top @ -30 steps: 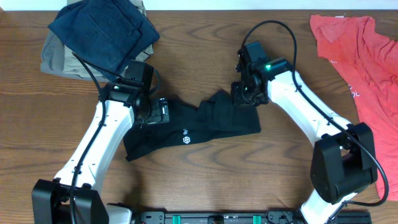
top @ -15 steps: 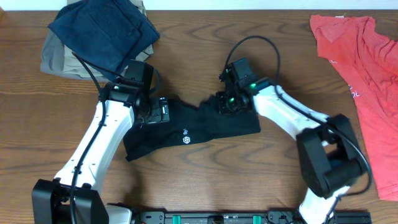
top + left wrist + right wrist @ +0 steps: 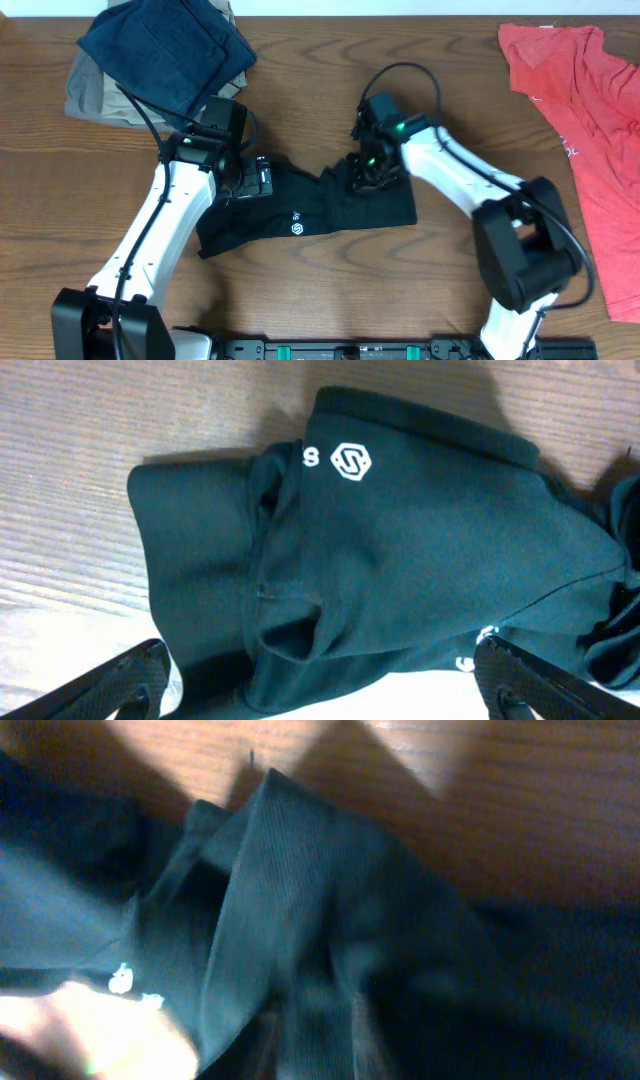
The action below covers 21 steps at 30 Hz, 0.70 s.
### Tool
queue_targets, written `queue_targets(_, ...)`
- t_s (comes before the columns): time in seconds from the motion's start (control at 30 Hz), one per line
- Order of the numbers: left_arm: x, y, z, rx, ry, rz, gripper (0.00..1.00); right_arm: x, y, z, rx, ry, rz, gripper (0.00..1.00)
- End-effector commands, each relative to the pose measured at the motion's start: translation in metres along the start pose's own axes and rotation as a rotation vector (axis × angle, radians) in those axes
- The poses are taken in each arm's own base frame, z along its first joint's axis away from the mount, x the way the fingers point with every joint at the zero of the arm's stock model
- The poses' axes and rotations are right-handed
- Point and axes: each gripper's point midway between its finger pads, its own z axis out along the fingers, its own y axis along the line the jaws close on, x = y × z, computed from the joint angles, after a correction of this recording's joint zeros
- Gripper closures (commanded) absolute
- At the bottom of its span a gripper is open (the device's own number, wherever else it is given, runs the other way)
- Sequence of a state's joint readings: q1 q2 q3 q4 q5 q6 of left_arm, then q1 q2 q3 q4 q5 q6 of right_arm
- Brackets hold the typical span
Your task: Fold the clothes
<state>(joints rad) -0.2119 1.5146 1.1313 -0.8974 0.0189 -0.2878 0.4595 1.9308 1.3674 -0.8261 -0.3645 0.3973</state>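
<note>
Wooden table [image 3: 330, 60] carries the black garment [image 3: 325, 210] crumpled at its middle, the left gripper [image 3: 262, 181] wide open over the garment's left part, and the right gripper [image 3: 366, 176] down on its upper edge, where I cannot tell if the jaws are open or closed.
</note>
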Motion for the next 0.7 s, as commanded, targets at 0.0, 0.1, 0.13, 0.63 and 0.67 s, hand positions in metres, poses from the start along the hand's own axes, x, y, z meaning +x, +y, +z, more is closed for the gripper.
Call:
queue_targets(0.0,0.003,0.003,0.001,-0.014,0.003,0.004,0.02,-0.024,0.014,-0.062,-0.043,-0.133,-0.045,0.39)
queue_targets(0.1,0.003,0.003,0.001,-0.014,0.003,0.004,0.02,-0.015,0.008,-0.072,-0.03,-0.113,-0.042,0.28)
queue_targets(0.13,0.002,0.004,0.001,-0.014,0.002,0.003,0.02,-0.009,0.006,-0.071,-0.022,-0.092,-0.049,0.29)
queue_targets(0.63,0.003,0.003,0.001,-0.013,0.003,0.004,0.02,0.056,-0.004,0.029,0.023,0.095,-0.002,0.94)
queue_targets(0.67,0.003,0.003,0.001,-0.013,0.003,0.004,0.02,0.059,-0.005,0.033,0.025,0.1,0.0,0.94)
